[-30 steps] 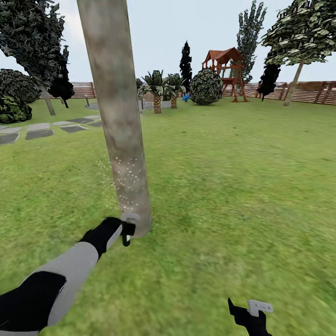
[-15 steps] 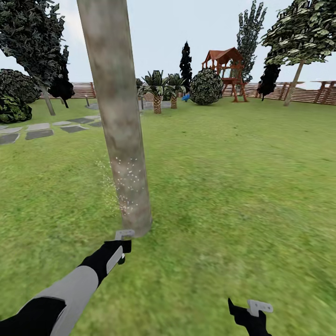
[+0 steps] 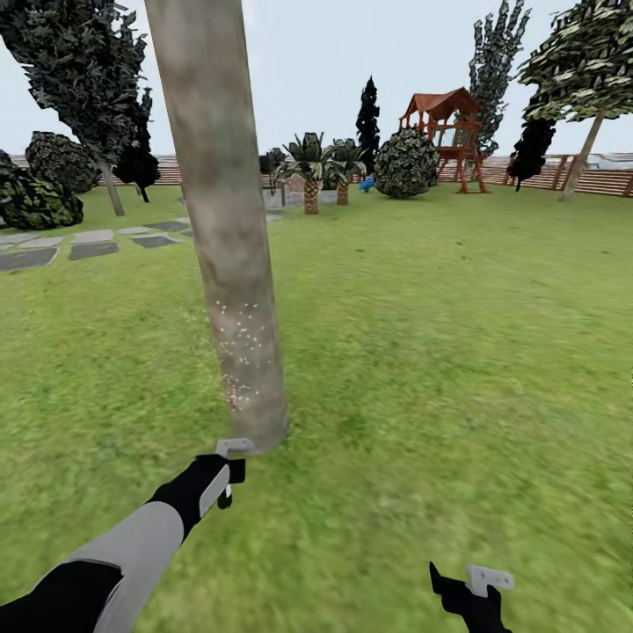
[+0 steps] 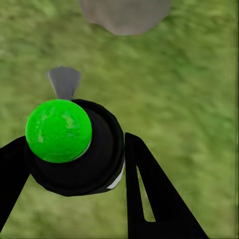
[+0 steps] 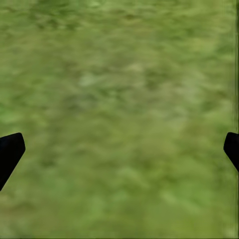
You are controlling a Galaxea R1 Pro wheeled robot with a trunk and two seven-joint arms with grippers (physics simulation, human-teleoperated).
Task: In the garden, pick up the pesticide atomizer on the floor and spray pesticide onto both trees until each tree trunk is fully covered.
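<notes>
Head view: left gripper [image 3: 226, 470] sits just beside the tree trunk [image 3: 230, 264] base; pesticide [image 3: 239, 338] specks cover only its lower part, second tree [image 3: 88, 79] untouched. Left wrist view: fingers [image 4: 149, 199] clenched around the pesticide atomizer [image 4: 79, 147]. Right wrist view: right gripper [image 5: 119, 149] spread wide over grass [image 5: 119, 74]

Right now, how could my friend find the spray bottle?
Find the thick pale tree trunk rising from the grass. Just before its foot, the left pincer grips the pesticide atomizer. It's the only small black bottle, with a bright green top.
</notes>
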